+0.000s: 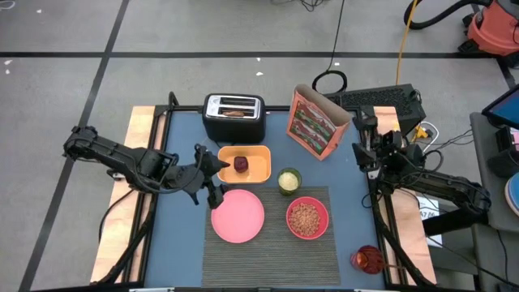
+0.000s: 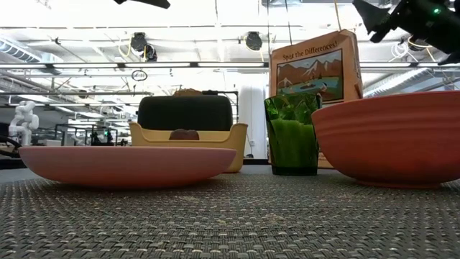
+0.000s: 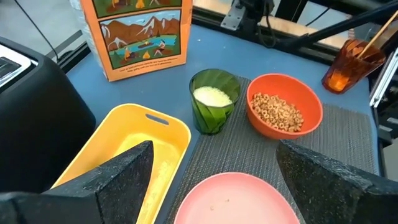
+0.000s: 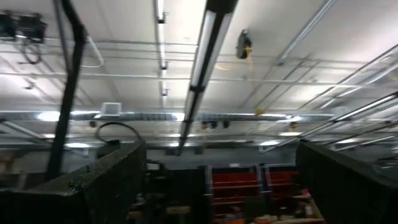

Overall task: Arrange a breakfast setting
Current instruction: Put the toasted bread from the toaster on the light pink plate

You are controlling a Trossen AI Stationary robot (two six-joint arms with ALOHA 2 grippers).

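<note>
We see the mat nearest, carrying the plate and the cereal-filled bowl side by side. A green cup stands at the mat's far edge, between them. Beyond the plate sits a yellow tray holding 1 dark-red fruit. The left gripper hovers over the tray's near-left corner, fingers spread, holding nothing. Farther back stand the toaster with toast and the box. The right gripper, raised at the right edge, is released too.
</note>
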